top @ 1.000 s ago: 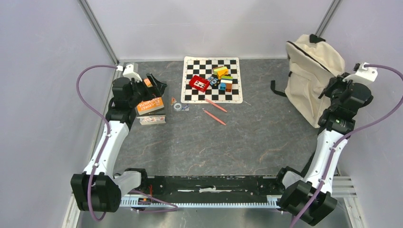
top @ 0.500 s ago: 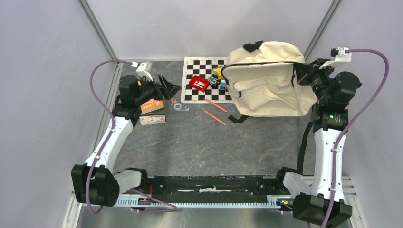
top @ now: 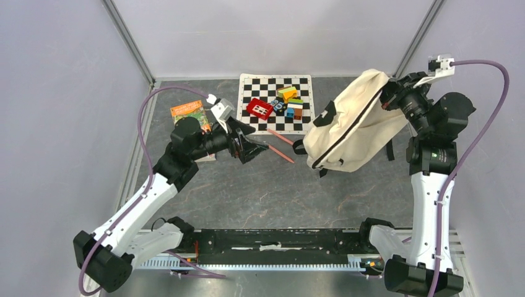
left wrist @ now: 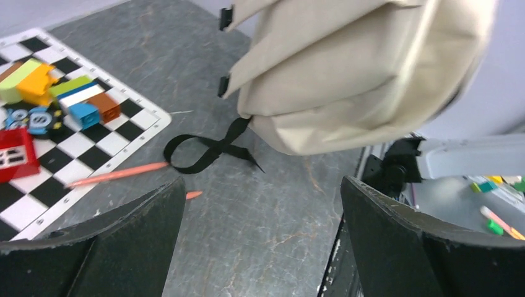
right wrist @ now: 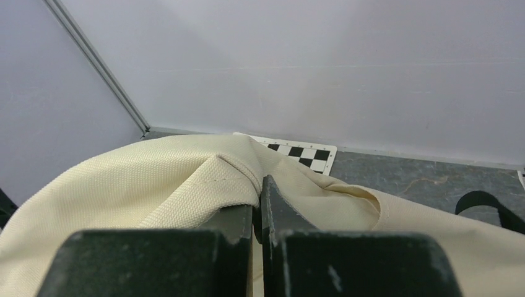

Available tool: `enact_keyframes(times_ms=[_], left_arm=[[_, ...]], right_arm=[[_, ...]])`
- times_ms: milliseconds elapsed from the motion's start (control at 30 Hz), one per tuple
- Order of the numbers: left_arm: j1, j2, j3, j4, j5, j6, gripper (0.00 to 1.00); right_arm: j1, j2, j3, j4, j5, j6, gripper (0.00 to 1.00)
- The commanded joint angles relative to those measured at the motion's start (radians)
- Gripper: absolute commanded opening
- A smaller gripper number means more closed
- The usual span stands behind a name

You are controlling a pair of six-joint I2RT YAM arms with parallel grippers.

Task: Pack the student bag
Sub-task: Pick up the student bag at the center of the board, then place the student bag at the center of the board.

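Left wrist view: student bag (left wrist: 347, 74) cut off by the frame from 12 to 2 o'clock; red block (left wrist: 15, 154) cropped at 9 o'clock.

Overhead view: book (top: 189, 113) partly under left arm (top: 161, 179); pieces on checkered mat (top: 251, 86) small but recognizable as toy blocks.

Right wrist view: right gripper (right wrist: 260, 198) tips buried in bag cloth.

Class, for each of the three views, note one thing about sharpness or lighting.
Top external view: even light, no hard shadows around the cream fabric backpack. Left wrist view: the left tool's black fingers are soft along the bottom, the backpack beyond clearer. Right wrist view: the right tool, shut on the backpack, blurs up close; the fabric's weave is crisp.
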Motion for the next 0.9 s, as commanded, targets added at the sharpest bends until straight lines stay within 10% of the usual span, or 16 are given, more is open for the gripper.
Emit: enact_keyframes(times_ms=[0, 733, 867], left_arm=[[-0.060, -0.043, -0.015, 0.054, -0.030, 0.090, 1.00], [-0.077, -0.028, -0.022, 0.095, 0.019, 0.048, 1.00], [-0.076, -0.073, -0.049, 0.091, -0.149, 0.047, 1.00]], right_arm=[[0.005, -0.038, 0.044, 0.051, 0.010, -0.015, 0.00], [0.238, 0.153, -0.228, -0.116, 0.204, -0.379, 0.00], [0.305, 0.190, -0.255, -0.069, 0.245, -0.379, 0.00]])
